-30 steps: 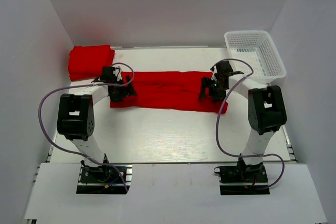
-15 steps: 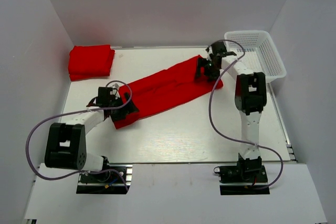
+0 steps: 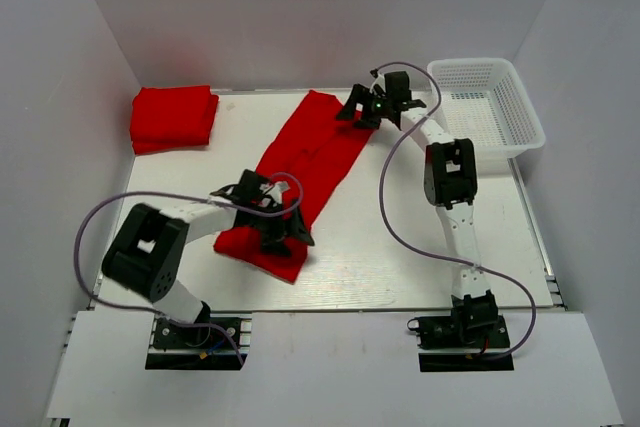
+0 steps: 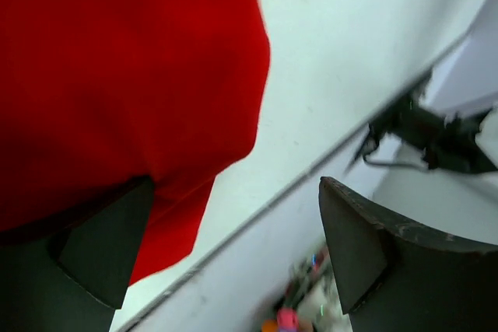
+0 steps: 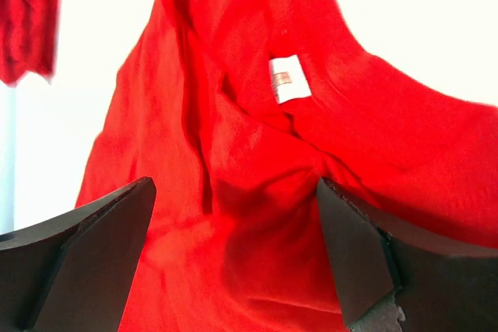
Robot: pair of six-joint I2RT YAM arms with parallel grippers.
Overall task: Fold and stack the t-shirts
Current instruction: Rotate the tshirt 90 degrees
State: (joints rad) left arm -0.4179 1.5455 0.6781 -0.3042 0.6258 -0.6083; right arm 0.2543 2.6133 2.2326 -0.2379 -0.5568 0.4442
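Folded red shirt (image 3: 305, 172) lies diagonal across table (image 3: 400, 247). Left gripper (image 3: 278, 234) at near end, right gripper (image 3: 368, 107) at collar end, both spread wide, gripping nothing. Cloth likely light, limp; pinch corners at each end.

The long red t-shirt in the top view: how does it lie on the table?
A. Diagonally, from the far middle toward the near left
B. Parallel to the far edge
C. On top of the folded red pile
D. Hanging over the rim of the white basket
A: the long t-shirt runs diagonally, its far end beside the right gripper and its near end under the left gripper.
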